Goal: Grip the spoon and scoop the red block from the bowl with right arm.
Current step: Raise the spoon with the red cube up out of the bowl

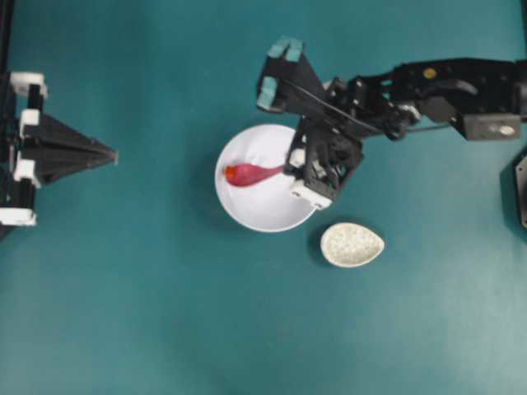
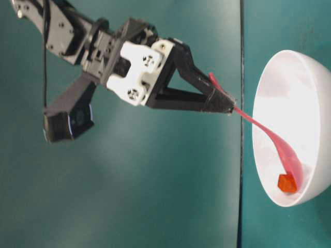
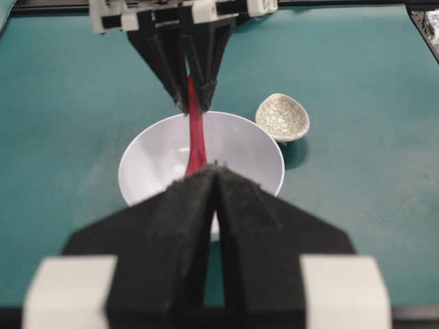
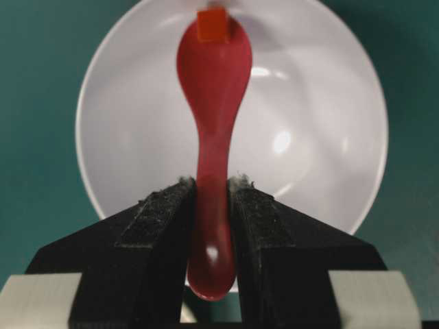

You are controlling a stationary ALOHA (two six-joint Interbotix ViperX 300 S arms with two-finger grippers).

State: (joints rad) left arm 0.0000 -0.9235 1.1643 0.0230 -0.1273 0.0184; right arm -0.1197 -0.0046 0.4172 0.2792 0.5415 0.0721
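The white bowl [image 1: 263,210] sits mid-table. My right gripper [image 1: 290,169] reaches over its right rim, shut on the handle of the pink spoon [image 1: 255,174]. In the right wrist view the gripper [image 4: 212,181] clamps the handle on both sides, and the spoon [image 4: 212,75] runs down into the bowl [image 4: 322,123]. The red block [image 4: 212,25] lies at the far tip of the scoop, close to the bowl's wall. From table level the block [image 2: 286,183] touches the spoon's [image 2: 274,139] tip low in the bowl [image 2: 310,67]. My left gripper [image 1: 111,154] rests shut and empty at the left edge.
A speckled cream teardrop dish [image 1: 352,244] stands just right of and below the bowl, also visible from the left wrist as the dish [image 3: 283,116]. The right arm's black links [image 1: 445,90] stretch in from the upper right. Teal table surface surrounds everything.
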